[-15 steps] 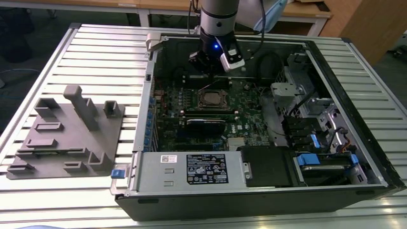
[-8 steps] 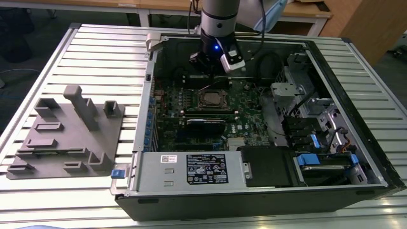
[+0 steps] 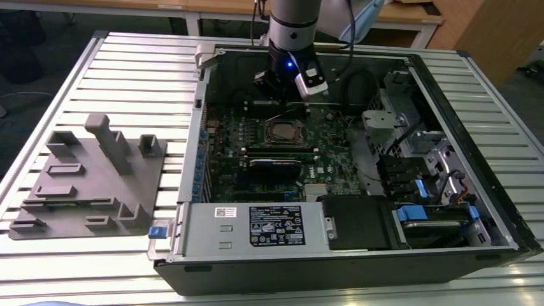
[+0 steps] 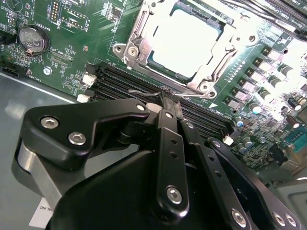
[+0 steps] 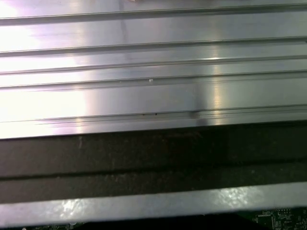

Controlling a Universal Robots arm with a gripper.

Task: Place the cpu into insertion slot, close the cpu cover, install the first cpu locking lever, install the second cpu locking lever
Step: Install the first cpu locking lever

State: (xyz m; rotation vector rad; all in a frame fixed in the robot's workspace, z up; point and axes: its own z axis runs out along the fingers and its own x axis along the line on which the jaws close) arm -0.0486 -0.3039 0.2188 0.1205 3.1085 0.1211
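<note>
- In the exterior view, my gripper (image 3: 283,95) reaches down into the open computer case (image 3: 442,95), which lies on the slatted metal table (image 3: 136,70).
- The insertion slot (image 3: 285,132) sits on the green motherboard (image 3: 332,146). The gripper hangs just beside the slot, on its far side from the labelled power supply (image 3: 255,226).
- A grey fixture block (image 3: 85,185) rests on the table well apart from the slot, outside the case, toward the exterior view's left.
- In the second wrist view, the cpu (image 4: 184,40) lies flat inside the slot, its metal top glaring bright.
- The cpu cover (image 4: 135,45) is down around the cpu, which shows through its window.
- The black fingers (image 4: 168,124) are drawn together to a single tip.
- That tip meets a thin wire locking lever (image 4: 144,92) running along the slot's near edge. I cannot tell whether the wire is actually pinched.
- The black memory slots (image 4: 120,76) lie just beside the slot, on the gripper's side of it.
- A coin battery (image 4: 32,39) sits on the board well apart from the slot.
- So the cpu is near the fingertip but apart from it, with the cover's rim and the lever between them.
- In the first wrist view, I see table slats, a dark band of case wall (image 5: 153,158) and a corner of green board.
</note>
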